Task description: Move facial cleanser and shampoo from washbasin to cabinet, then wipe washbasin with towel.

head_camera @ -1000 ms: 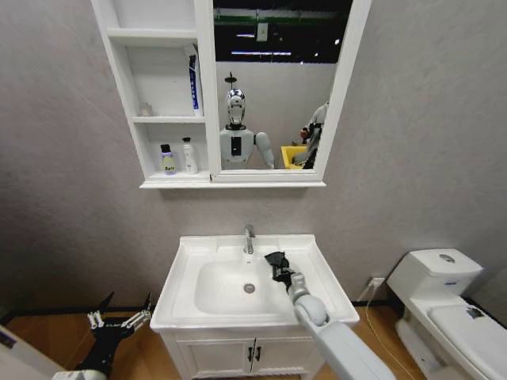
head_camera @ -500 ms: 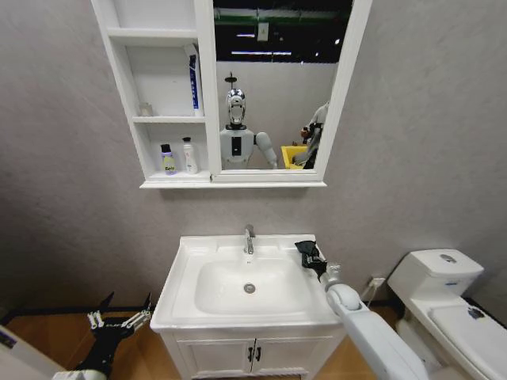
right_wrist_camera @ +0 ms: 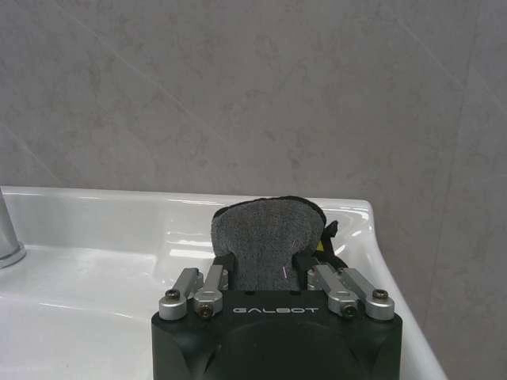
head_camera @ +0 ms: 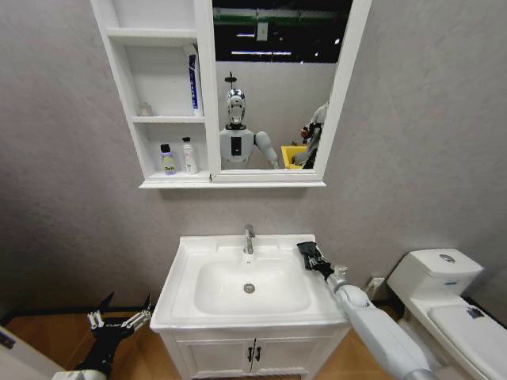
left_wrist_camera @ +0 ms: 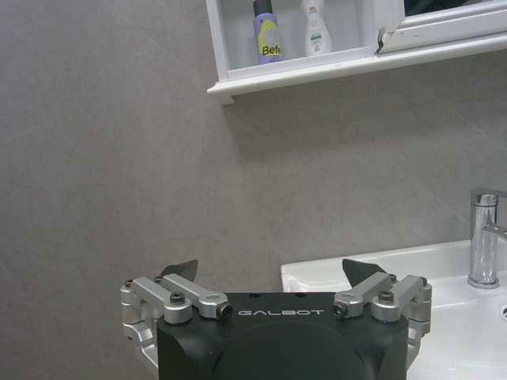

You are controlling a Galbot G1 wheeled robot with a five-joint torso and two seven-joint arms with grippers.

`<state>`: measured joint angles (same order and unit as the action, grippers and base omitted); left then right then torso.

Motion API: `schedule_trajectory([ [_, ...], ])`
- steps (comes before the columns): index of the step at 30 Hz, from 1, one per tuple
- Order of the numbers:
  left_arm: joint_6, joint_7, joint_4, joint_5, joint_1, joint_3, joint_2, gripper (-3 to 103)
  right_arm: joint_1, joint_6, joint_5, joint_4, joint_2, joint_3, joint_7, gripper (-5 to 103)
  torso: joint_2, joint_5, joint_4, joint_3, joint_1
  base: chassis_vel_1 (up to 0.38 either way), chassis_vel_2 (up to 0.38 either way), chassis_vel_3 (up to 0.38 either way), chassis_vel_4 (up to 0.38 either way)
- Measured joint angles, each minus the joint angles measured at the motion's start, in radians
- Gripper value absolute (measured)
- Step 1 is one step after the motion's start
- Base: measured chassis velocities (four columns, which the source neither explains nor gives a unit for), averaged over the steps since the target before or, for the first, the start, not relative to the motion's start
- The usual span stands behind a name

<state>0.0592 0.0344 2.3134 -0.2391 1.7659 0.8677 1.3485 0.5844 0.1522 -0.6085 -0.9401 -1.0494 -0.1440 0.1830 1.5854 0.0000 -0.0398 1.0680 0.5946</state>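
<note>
The white washbasin (head_camera: pixel 184 273) stands in the middle of the head view, with its chrome tap (head_camera: pixel 249 237) at the back. My right gripper (head_camera: pixel 310 253) is shut on the black towel (right_wrist_camera: pixel 265 233) and rests it on the basin's back right rim (right_wrist_camera: pixel 119 207). Two bottles, the facial cleanser and the shampoo, stand side by side on the lowest shelf of the cabinet (head_camera: pixel 170 184). One is purple with a black cap (head_camera: pixel 167 161) and the other is white (head_camera: pixel 189 156). My left gripper (head_camera: pixel 119 317) hangs open and low, left of the basin, holding nothing.
A white toilet (head_camera: pixel 444 293) stands to the right of the basin. Below the basin is a two-door vanity cupboard (head_camera: pixel 253 352). A blue and white tube (head_camera: pixel 192 83) leans on the middle shelf. The mirror (head_camera: pixel 273 87) reflects the robot.
My right gripper has carried the towel from the right side of the bowl out to the back right rim. The left arm has not moved.
</note>
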Motion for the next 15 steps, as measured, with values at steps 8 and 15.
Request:
schedule_trajectory([
  [8, 0.0, 0.0, 0.0, 0.0, 0.0, 0.0, 0.0, 100, 0.008, 0.001, 0.032, 0.0, -0.044, -0.002, -0.028, 69, 0.0, 0.0, 0.0001, 0.0, 0.0, 0.0, 0.0, 0.0, 0.0],
  [15, 0.0, 0.0, 0.0, 0.0, 0.0, 0.0, 0.0, 100, 0.064, -0.007, 0.104, -0.074, -0.03, -0.055, -0.085, 90, 0.0, 0.0001, -0.0002, 0.0, 0.0, 0.0, 0.0, 0.0, 0.0],
])
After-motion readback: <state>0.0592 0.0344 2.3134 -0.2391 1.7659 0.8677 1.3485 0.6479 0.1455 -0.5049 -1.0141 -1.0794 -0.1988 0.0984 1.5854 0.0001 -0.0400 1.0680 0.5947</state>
